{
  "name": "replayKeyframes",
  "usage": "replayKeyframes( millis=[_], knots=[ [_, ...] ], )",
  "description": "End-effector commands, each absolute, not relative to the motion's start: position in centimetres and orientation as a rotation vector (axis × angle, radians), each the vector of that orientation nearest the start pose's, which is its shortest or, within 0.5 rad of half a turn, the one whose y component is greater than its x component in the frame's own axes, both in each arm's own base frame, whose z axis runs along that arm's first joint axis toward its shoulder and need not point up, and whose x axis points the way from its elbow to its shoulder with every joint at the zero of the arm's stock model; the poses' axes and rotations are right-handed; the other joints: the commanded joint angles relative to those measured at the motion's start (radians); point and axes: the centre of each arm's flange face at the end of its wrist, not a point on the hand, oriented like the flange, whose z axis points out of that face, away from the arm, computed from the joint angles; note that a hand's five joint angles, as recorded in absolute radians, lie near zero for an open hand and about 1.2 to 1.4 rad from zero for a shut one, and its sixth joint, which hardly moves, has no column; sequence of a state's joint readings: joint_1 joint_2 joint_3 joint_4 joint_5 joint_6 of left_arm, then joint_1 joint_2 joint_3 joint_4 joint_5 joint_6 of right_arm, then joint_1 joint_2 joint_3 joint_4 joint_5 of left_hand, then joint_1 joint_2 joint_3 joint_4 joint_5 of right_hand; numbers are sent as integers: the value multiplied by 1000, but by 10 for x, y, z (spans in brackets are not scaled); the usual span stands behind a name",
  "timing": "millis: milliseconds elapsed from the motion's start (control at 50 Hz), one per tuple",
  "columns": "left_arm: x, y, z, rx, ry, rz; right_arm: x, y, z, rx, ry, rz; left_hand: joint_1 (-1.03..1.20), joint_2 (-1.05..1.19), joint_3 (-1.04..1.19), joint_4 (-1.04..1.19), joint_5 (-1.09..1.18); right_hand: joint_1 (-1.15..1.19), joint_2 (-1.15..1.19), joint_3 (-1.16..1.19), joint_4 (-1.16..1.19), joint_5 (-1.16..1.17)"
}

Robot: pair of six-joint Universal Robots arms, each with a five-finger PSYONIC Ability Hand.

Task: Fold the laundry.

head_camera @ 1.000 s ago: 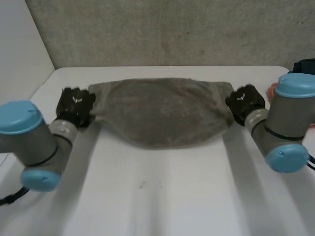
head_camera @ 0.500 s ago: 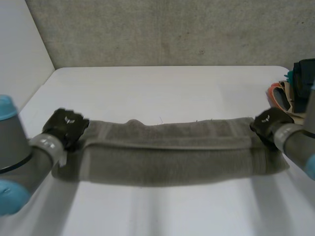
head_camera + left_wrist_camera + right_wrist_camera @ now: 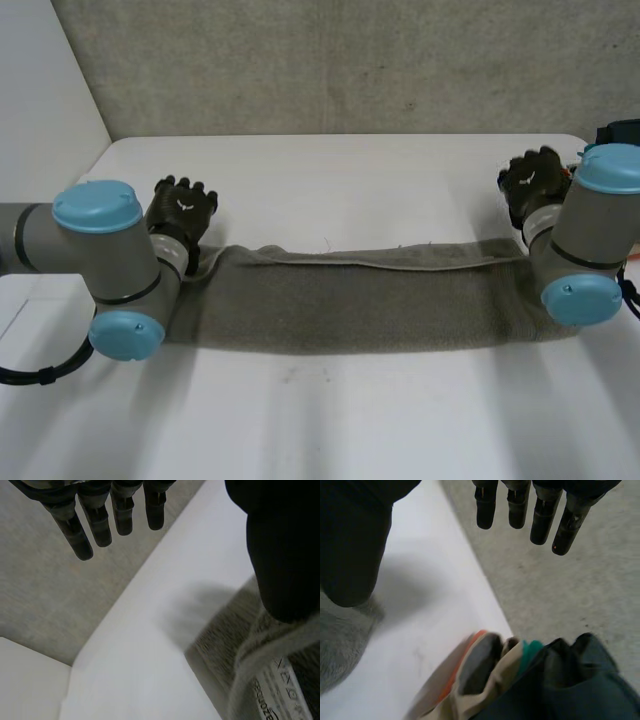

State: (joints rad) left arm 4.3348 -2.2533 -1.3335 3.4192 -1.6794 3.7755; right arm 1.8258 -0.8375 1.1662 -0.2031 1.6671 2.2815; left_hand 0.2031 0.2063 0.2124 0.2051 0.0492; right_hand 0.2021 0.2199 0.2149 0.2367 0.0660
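A grey towel (image 3: 370,305) lies on the white table (image 3: 330,190) as a long folded strip running left to right. My left hand (image 3: 180,210) hovers just past the strip's left end, fingers straight and apart from the thumb, holding nothing. In the left wrist view the towel's corner (image 3: 240,650) with its label lies below the thumb of the left hand (image 3: 100,520). My right hand (image 3: 533,180) is open beyond the strip's right end. In the right wrist view the right hand (image 3: 535,515) has straight fingers, and the towel's end (image 3: 340,650) lies under the thumb.
A pile of coloured clothes (image 3: 520,680) sits at the table's right edge (image 3: 605,150), close to my right hand. A grey wall rises behind the table's far edge. Bare table stretches in front of and behind the strip.
Both hands held the towel's ends a second ago and laid it down folded. They have now opened, let go and moved off the ends towards the far side.
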Motion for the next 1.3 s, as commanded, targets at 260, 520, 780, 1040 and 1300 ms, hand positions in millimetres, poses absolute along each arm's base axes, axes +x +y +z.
replayKeyframes(
  millis=[260,520,780,1040,1300],
  knots=[
    [-260,-277,177,958,2142,-1911,221,-330,214,-1091,2373,-1961,-29,-32,-38,-31,-49,-28,-45,-40,-62,-66],
    [-246,-281,160,941,2196,-1842,178,-310,152,-1120,2602,-1702,-29,-32,-38,-31,-49,138,120,125,103,100],
    [-247,-274,156,954,2212,-1828,146,-331,120,-1165,2700,-1764,-29,-32,-38,-31,-49,1194,1176,1181,1160,1156],
    [-240,-270,176,918,2174,-1877,104,-346,153,-1317,2819,-1998,-29,-32,-38,-31,-49,1194,1176,1181,1160,1156],
    [-217,-281,202,784,2114,-1929,300,-274,222,-1491,1672,-2418,-29,-32,-38,-31,-49,1194,1176,1181,1160,1156]
  ],
)
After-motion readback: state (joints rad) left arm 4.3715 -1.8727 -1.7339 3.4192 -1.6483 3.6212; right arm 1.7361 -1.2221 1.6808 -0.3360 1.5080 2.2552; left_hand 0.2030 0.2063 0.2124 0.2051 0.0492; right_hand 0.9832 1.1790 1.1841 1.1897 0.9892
